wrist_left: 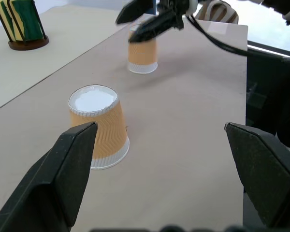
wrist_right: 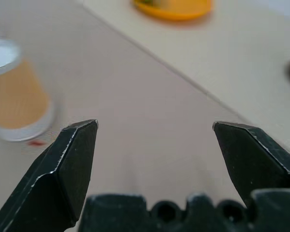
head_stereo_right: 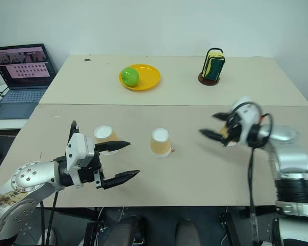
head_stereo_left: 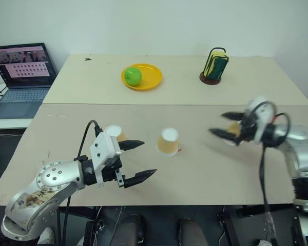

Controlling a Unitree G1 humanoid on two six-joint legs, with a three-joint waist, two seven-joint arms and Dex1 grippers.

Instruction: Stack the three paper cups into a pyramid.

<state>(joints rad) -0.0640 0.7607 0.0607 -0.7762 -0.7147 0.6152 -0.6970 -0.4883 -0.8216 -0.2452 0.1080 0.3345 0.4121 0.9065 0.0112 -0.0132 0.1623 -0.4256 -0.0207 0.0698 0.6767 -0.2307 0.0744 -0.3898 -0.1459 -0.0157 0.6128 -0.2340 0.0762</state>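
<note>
Three paper cups [head_stereo_right: 160,142] stand upside down, apart, on my counter [head_stereo_right: 195,174]. My left gripper [head_stereo_right: 117,162] and right gripper [head_stereo_right: 214,126] both hover with jaws wide open, holding nothing.

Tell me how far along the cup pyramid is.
Nothing is stacked yet. Three paper cups stand apart, upside down on the table: the left cup, the middle cup and the right cup. Both the left gripper and right gripper are open and empty. All the stacking remains.
</note>
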